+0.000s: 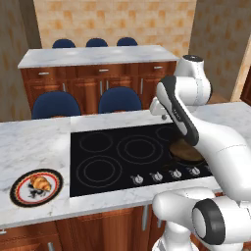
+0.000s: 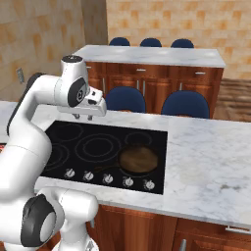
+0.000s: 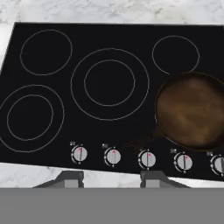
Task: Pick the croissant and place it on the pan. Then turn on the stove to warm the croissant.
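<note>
Croissant [image 1: 40,184] on plate [image 1: 17,196], desk [image 1: 29,142] at 9 o'clock of stove [image 1: 98,147], not yet picked. Pan [image 2: 138,160] empty on burner at stove's 4 o'clock, ready to receive it. Pincer [image 3: 109,178] spread, empty, hovers high over stove centre, well apart from croissant. Pan partly hidden behind arm in left base view; knob [image 3: 113,156] markings too small to read.

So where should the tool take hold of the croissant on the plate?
Probably from straight above, closing across the thick middle of the croissant. It lies flat on the plate, its ends taper, and the shallow rim leaves little room to come in from the side.
</note>
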Controlling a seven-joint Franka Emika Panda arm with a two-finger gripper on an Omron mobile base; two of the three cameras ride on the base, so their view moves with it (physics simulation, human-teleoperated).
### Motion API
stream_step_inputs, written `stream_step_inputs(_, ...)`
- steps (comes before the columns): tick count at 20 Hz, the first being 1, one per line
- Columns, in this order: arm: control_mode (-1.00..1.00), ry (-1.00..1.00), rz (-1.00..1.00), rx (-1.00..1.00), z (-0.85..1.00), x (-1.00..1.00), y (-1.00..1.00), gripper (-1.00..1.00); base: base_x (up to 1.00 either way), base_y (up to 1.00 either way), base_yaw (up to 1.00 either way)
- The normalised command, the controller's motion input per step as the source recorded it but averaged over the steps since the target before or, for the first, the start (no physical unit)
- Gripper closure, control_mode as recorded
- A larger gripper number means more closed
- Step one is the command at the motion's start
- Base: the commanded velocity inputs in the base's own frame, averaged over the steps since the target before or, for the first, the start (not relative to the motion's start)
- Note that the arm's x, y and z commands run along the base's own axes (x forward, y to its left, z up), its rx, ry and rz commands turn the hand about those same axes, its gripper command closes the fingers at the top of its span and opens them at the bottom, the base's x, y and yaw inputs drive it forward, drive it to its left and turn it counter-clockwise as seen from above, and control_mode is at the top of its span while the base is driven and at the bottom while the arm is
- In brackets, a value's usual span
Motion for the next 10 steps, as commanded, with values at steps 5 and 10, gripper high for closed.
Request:
stream_step_inputs(5, -1.00, -0.01, 0.00, 0.00, 0.36, -0.02, 0.18, -1.00, 0.00, 0.00, 0.00)
stream_step_inputs(10, -1.00, 0.01, 0.04, 0.00, 0.16, -0.08, 0.71, -1.00, 0.00, 0.00, 0.00)
